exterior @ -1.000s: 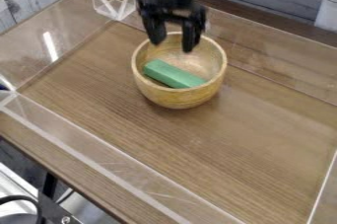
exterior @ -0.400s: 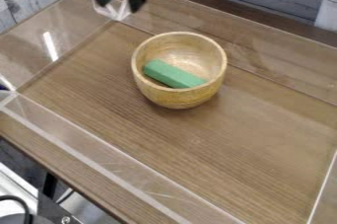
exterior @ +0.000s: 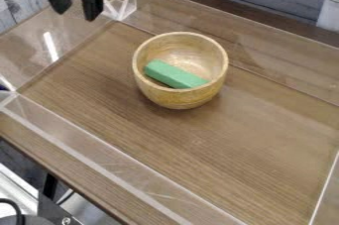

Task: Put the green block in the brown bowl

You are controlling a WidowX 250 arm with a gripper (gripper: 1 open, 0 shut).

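Observation:
The mint-green block [exterior: 173, 74] lies tilted inside the round light-brown wooden bowl [exterior: 150, 85], which stands on the wooden table a little above the middle of the view. My gripper [exterior: 75, 4] is black and hangs at the top left, far from the bowl to its left and behind it. Its two fingers stand apart and hold nothing.
Clear acrylic walls [exterior: 54, 56] fence the wooden tabletop [exterior: 199, 150] on all sides. A clear triangular bracket [exterior: 123, 4] stands at the back wall just right of the gripper. A grey plank wall runs behind.
The gripper has moved away from above the bowl to the far top left, empty. The green block stays in the bowl, unmoved.

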